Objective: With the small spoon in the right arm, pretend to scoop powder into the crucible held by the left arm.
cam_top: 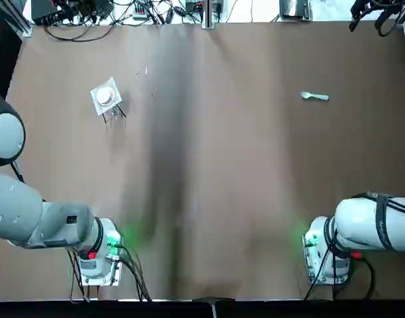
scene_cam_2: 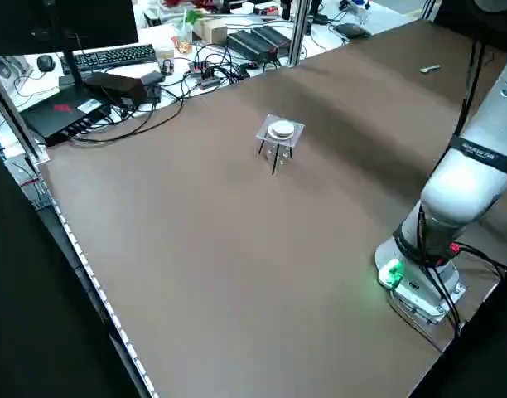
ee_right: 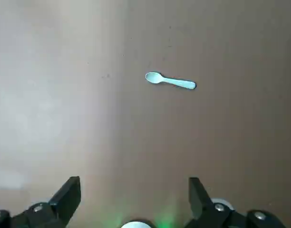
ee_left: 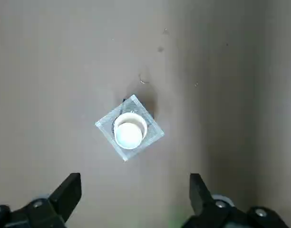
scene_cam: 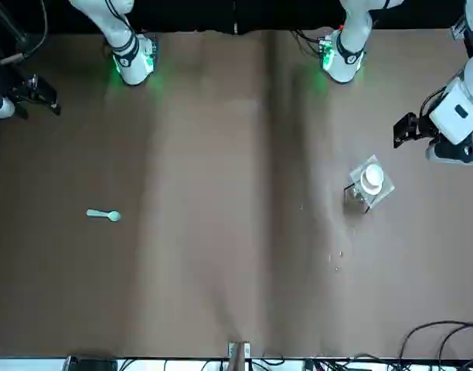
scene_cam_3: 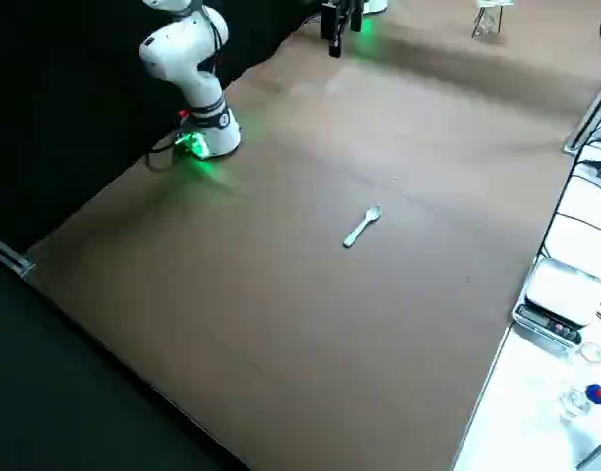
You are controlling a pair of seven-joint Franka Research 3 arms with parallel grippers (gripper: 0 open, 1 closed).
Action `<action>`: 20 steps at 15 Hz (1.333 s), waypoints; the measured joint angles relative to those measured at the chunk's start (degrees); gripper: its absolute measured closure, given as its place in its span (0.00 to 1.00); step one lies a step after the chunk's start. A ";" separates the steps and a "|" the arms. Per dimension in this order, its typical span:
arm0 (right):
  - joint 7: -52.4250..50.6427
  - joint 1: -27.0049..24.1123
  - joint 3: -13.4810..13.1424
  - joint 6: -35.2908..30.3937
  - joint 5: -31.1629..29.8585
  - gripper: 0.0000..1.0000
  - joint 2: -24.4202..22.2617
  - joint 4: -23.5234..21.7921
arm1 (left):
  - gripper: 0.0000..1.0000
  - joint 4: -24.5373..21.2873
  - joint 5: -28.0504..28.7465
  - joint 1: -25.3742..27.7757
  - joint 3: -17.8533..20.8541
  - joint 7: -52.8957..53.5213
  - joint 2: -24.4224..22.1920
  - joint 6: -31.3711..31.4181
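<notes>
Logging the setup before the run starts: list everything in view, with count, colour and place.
crucible: one, white, on the mesh stand, table's far left
mesh stand: one, grey, under the crucible
small spoon: one, pale green, flat on table's far right
table: one, brown
cables: several, black, beyond the far edge
left claw: one, black, open, high above the crucible
right claw: one, black, open, high above the spoon

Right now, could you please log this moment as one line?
stage: pre-grasp | spoon: flat on table | crucible: on mesh stand | left gripper: open, empty | right gripper: open, empty
</notes>
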 joint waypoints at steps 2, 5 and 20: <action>0.00 0.00 0.00 -0.07 0.00 0.00 0.00 0.00 | 0.00 0.00 0.00 0.01 0.00 0.03 0.00 0.00; -0.22 0.01 0.03 -0.10 0.00 0.00 0.00 0.00 | 0.00 0.00 0.00 0.22 0.01 0.05 0.00 0.00; -45.52 3.42 0.08 15.91 -5.77 0.00 20.08 -1.08 | 0.00 -7.13 -13.06 12.45 -0.01 9.13 8.44 -2.42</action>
